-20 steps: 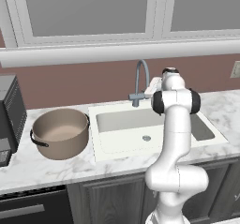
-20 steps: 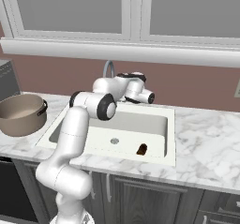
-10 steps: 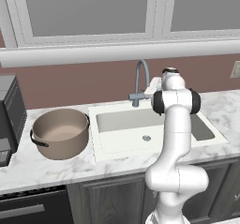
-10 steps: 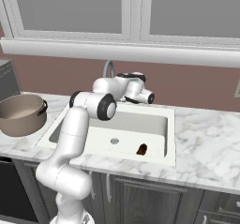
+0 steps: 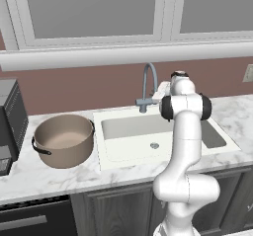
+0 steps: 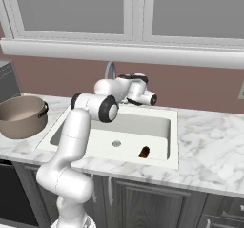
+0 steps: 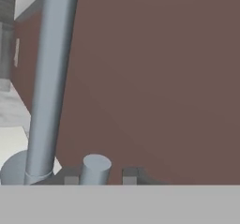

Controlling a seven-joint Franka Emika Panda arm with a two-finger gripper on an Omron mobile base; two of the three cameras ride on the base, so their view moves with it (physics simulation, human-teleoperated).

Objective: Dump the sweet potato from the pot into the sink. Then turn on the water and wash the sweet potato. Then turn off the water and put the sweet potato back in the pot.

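No brand names or readable writing anywhere here. The surface (image 5: 59, 178) is white marble with grey veins, dark cabinets below, a reddish-brown wall and big windows behind. The end effector (image 7: 99, 175) is open around the faucet's small grey handle (image 7: 95, 168). The sweet potato (image 6: 144, 151) lies in the sink (image 6: 143, 127), right of the drain. The pot (image 5: 64, 139) sits left of the sink.

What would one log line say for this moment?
pincer: open around faucet handle | sweet potato: in sink | pot: on counter, empty
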